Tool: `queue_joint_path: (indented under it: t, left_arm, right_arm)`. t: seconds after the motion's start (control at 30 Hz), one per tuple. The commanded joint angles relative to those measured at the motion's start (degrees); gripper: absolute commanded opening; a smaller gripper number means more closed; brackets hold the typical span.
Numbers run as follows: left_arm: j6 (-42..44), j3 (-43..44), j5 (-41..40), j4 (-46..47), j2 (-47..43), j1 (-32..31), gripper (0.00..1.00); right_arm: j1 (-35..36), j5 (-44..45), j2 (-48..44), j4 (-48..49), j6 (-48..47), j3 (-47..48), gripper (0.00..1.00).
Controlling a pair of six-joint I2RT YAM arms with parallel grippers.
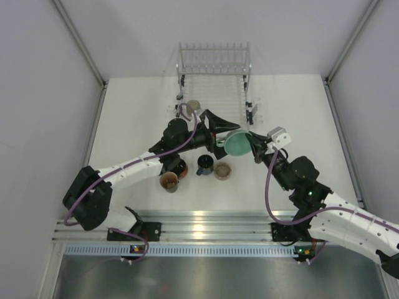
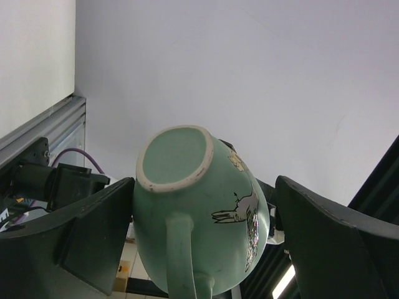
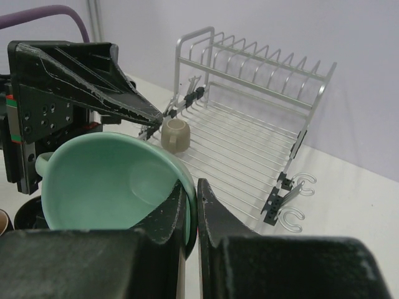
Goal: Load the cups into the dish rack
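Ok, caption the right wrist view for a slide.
Right gripper pinching the mint-green mug at its rim, beige cup in the dish rack behind.

place: robot lab cell | white panel walls [image 1: 37,93] | aluminium mounting rails [image 1: 206,225]

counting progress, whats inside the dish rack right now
One beige mug sits at the dish rack's near left corner. No other cup shows; the left end effector covers that corner's edge.
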Motion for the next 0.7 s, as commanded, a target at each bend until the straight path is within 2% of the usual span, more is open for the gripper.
queue_joint_path:
  t: [0.0,0.17,0.23,0.27,0.33,0.37,0.47,0.5,0.57,0.6,0.67]
  left_arm:
    - [-2.32,0.35,-1.99,7.14,0.06,-0.32,0.98]
    - [-2.23,2.2,-0.94,7.14,1.91,-0.41,0.97]
    - [-1.97,3.16,-0.24,7.23,2.61,-0.5,0.93]
    - [-1.88,3.34,-0.06,7.23,2.79,-0.58,0.86]
    - [-1.53,3.87,0.47,7.49,3.32,-0.67,0.82]
    - [-1.7,4.04,0.64,8.1,3.58,-0.76,0.69]
    - [-2.32,3.96,0.73,10.48,3.76,-0.76,0.49]
    - [-2.32,4.05,0.82,10.57,3.67,-0.76,0.34]
    - [-2.14,4.22,0.91,11.0,3.58,-0.76,0.27]
    - [-2.05,4.22,0.91,11.18,3.49,-0.76,0.15]
    - [-2.14,4.31,0.91,11.18,3.41,-0.76,0.0]
  right_arm:
    - [1.01,-3.81,-0.82,4.8,1.74,0.21,0.0]
    - [1.01,-5.04,-0.38,3.74,2.35,0.39,0.0]
    - [0.93,-5.13,0.06,3.48,2.53,0.47,0.0]
    - [1.01,-5.04,0.15,3.39,2.7,0.47,0.0]
    - [0.93,-5.13,0.32,3.39,2.88,0.47,0.0]
    - [0.93,-4.96,0.5,3.39,2.97,0.39,0.0]
    - [0.93,-3.99,0.85,3.13,2.97,0.3,0.0]
    - [0.93,-3.9,0.94,2.95,2.97,0.3,0.0]
    - [1.02,-3.46,0.85,2.78,2.97,0.21,0.0]
    - [0.93,-3.29,0.85,2.78,2.97,0.21,0.0]
    - [1.02,-2.85,0.59,2.6,2.88,0.21,0.0]
